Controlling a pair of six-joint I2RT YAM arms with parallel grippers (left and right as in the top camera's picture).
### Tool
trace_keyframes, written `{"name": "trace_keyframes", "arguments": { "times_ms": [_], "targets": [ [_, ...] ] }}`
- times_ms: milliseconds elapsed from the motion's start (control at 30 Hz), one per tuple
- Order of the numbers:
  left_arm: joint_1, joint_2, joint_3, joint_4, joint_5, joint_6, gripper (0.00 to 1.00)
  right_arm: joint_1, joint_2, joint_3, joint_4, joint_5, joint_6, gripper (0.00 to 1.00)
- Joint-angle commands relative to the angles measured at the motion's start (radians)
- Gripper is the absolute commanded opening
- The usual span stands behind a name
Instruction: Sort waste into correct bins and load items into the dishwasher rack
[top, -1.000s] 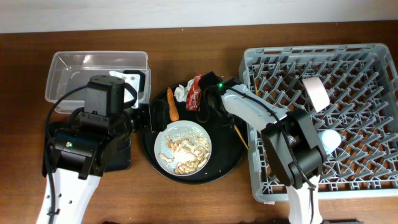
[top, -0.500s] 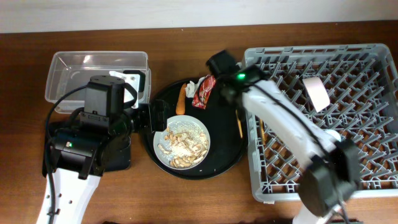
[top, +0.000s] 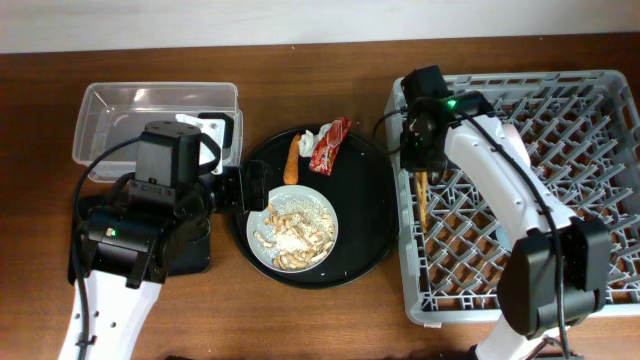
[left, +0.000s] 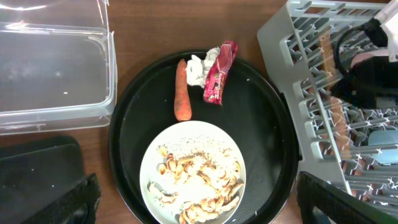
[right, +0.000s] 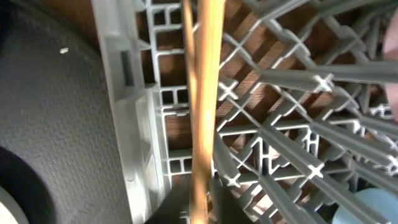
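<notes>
My right gripper (top: 420, 158) is over the left side of the grey dishwasher rack (top: 560, 215), shut on one wooden chopstick (top: 424, 198), which hangs down into the lattice. In the right wrist view the chopstick runs down to the fingers (right: 200, 211). My left gripper (top: 245, 188) is open above the pale plate (top: 293, 232) of food scraps and rice (left: 196, 180). The orange carrot (top: 292, 160), white tissue (top: 308, 142) and red wrapper (top: 330, 145) lie at the back of the round black tray (top: 372, 235). A light-blue cup (left: 382, 138) sits in the rack. The bowl is hidden.
The clear tub (top: 150, 105) stands at the back left. The shallow black tray (top: 195, 258) lies mostly under my left arm. The rack's left wall (left: 292, 112) rises right beside the round tray.
My right gripper has lifted one chopstick off the round tray and carried it right, over the rack's left side. The carrot shifted a little to the right. The left arm stayed still.
</notes>
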Motion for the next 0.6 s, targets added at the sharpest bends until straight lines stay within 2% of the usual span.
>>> {"name": "trace_keyframes", "arguments": {
  "times_ms": [0, 133, 567],
  "targets": [
    [-0.004, -0.003, 0.013, -0.001, -0.008, -0.013, 0.99, 0.032, -0.048, 0.012, 0.004, -0.020, -0.056, 0.50],
    [-0.004, -0.003, 0.013, -0.001, -0.008, -0.013, 0.99, 0.111, -0.139, 0.022, 0.032, -0.021, -0.089, 0.62],
    [-0.004, -0.003, 0.013, -0.001, -0.008, -0.013, 0.99, 0.205, -0.253, 0.022, 0.029, -0.126, -0.131, 0.63]
  ]
}}
